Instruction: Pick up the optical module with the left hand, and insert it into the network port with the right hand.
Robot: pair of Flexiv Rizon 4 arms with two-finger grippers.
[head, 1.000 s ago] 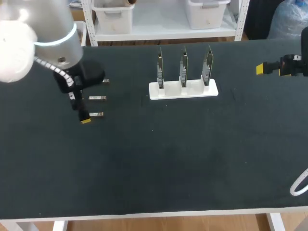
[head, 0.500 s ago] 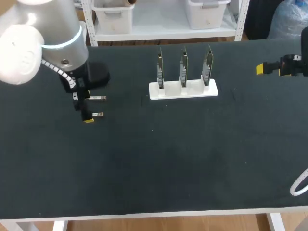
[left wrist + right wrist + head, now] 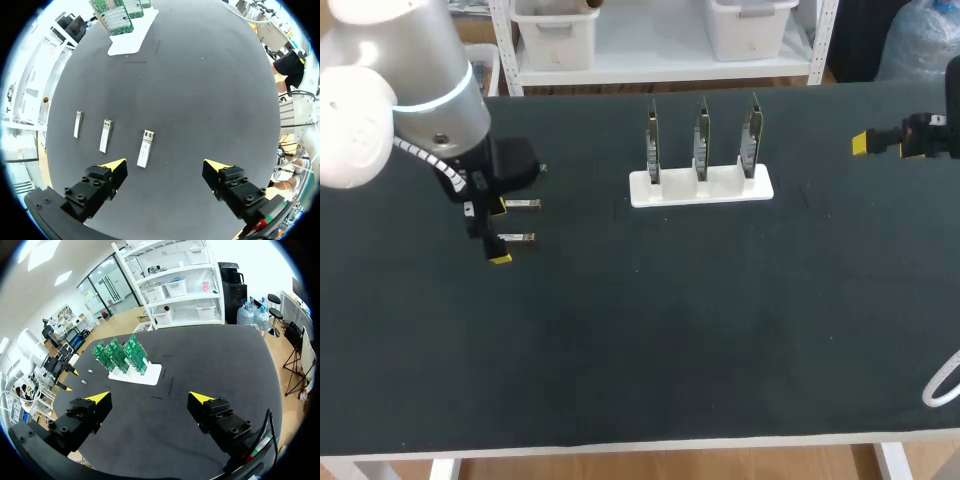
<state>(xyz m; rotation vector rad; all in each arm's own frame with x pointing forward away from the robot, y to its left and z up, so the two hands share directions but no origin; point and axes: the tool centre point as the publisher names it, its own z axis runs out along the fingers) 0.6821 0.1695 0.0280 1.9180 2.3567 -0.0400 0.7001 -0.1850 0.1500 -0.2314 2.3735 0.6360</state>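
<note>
Three small silver optical modules lie in a row at the table's left. In the head view I see the near one point(image 3: 518, 238), the middle one point(image 3: 523, 204), and only a sliver of the far one point(image 3: 541, 168) beside my left arm. My left gripper point(image 3: 500, 232) hovers over them, open. In the left wrist view point(image 3: 166, 167) the near module point(image 3: 145, 148) lies just ahead, between the fingers' lines and closer to one finger. The white stand point(image 3: 700, 187) holds three upright green port boards point(image 3: 701, 135). My right gripper point(image 3: 865, 143) stays open at the far right point(image 3: 150, 400), far from the boards point(image 3: 120, 355).
The other two modules point(image 3: 105, 135) point(image 3: 78, 124) lie beside the near one, off to one side of the left gripper. A white cable loop point(image 3: 941, 384) shows at the table's right edge. Dark tabletop stretches between the modules and the stand point(image 3: 131, 39).
My left arm has shifted a little above the modules, and its near fingertip now sits slightly closer to the table's front. The right arm has not moved.
</note>
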